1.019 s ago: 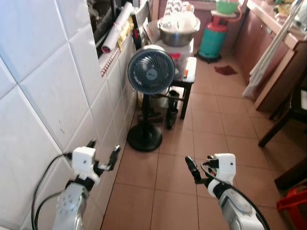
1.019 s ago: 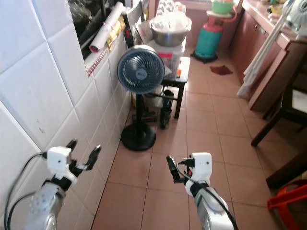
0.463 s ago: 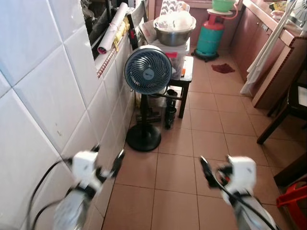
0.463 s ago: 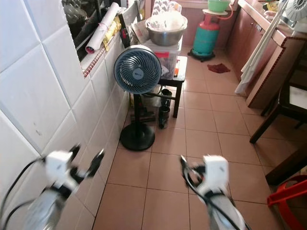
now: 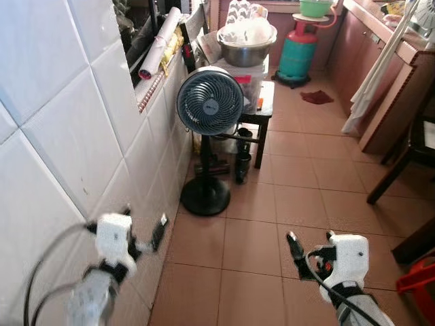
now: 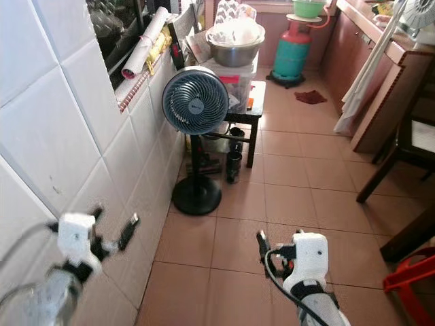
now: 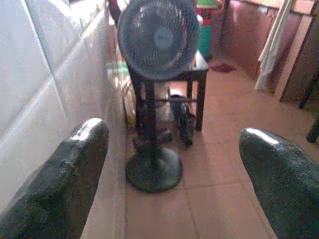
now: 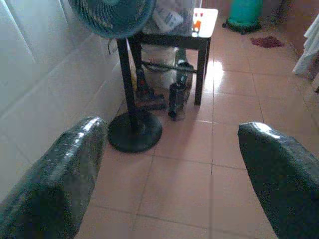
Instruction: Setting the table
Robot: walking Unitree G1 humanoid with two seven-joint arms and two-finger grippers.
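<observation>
The robot faces a narrow tiled passage. The left gripper (image 5: 141, 229) hangs beside the white tiled wall (image 5: 61, 136), its 2 fingers spread wide and empty. The right gripper (image 6: 262, 246) hovers over the terracotta floor (image 5: 306, 176), fingers likewise apart, holding nothing. Ahead, a blue pedestal fan (image 5: 210, 102) stands near the wall, just in front of a small dark table (image 5: 266, 109) bearing a steel bowl (image 5: 246, 47). A green gas cylinder (image 5: 299, 56) stands farther back. No tableware can be made out near either gripper.
</observation>
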